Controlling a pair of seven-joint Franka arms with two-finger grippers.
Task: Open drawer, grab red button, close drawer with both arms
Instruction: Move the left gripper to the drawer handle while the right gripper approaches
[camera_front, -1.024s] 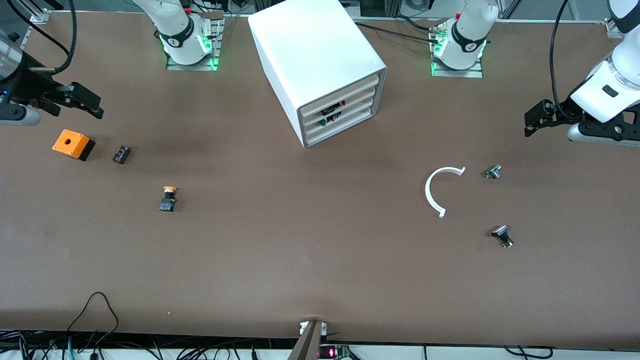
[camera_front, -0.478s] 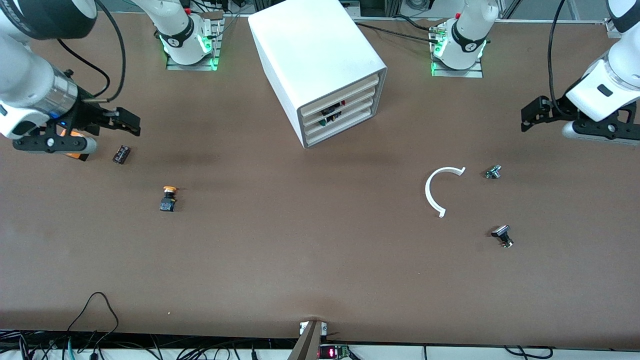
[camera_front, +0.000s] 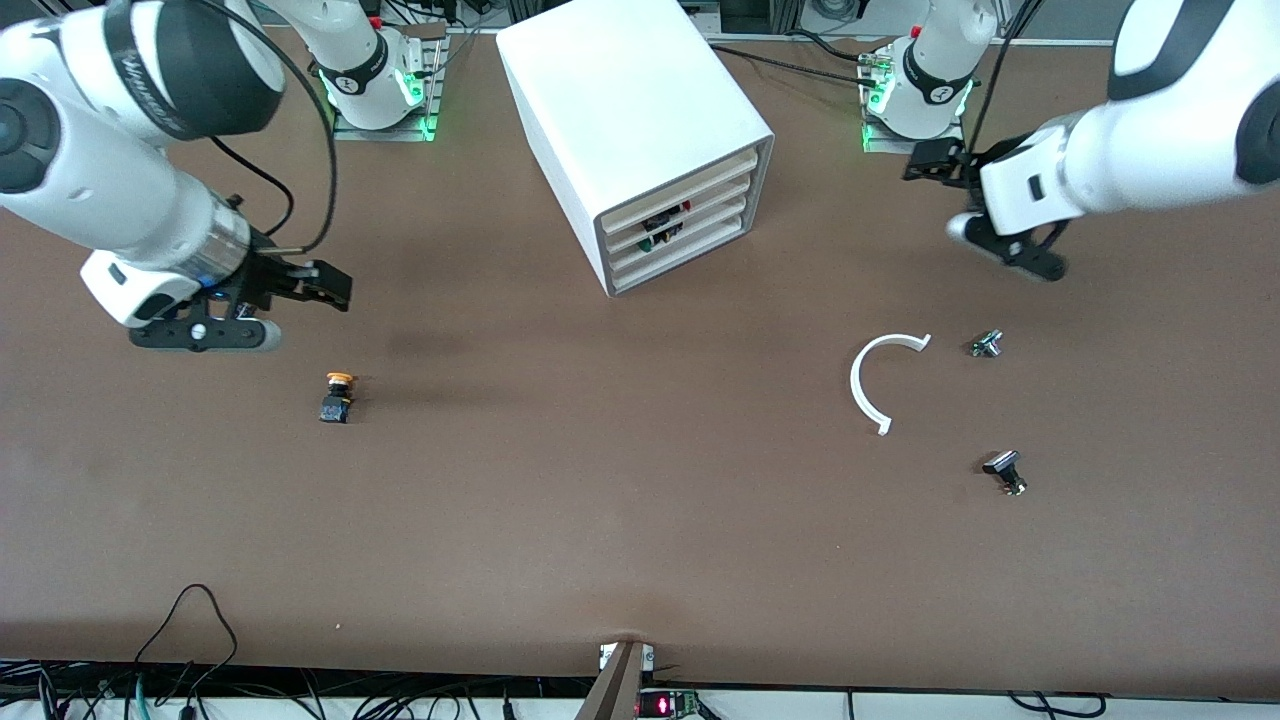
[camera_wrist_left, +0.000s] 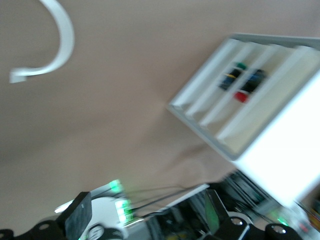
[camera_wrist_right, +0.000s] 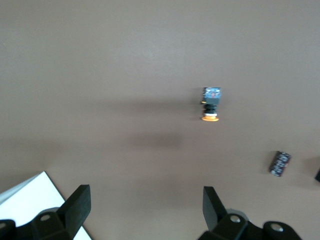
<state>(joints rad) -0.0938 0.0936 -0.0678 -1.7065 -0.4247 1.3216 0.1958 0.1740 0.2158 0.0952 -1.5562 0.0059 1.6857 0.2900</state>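
Right hand (camera_front: 335, 285), its black fingers spread wide with nothing between them in its wrist view, hangs over bare table toward the right arm's end, while the left hand (camera_front: 925, 165) hovers near its own base over the table; its fingers are wide apart. Largest on the brown table (camera_front: 600, 520) is the big white boxy cabinet (camera_front: 625, 120), standing between the two bases with its front turned toward the left arm's end. Its four shallow cream-white drawers look pushed in, and each of the two drawers holding a part shows it through its centre notch. That front is probably light, stiff and smooth, so the notch seems the only purchase; a fingertip hooked there, pulling straight out, looks safest, and the cabinet may slide unless steadied. Open table lies in front of the drawers, giving room to draw one out, though the white curved plastic strip (camera_front: 873, 385) lies near that path. The small red-capped push button (camera_wrist_left: 241, 96) sits inside the drawer next to that of a green-capped one (camera_wrist_left: 241, 66); it is likely hard, light and rollable, best pinched across its blocky body. An orange-capped button (camera_front: 338, 397) lies on the table close to the right hand, and two small metal parts (camera_front: 987, 343) (camera_front: 1005, 472) lie toward the left arm's end.
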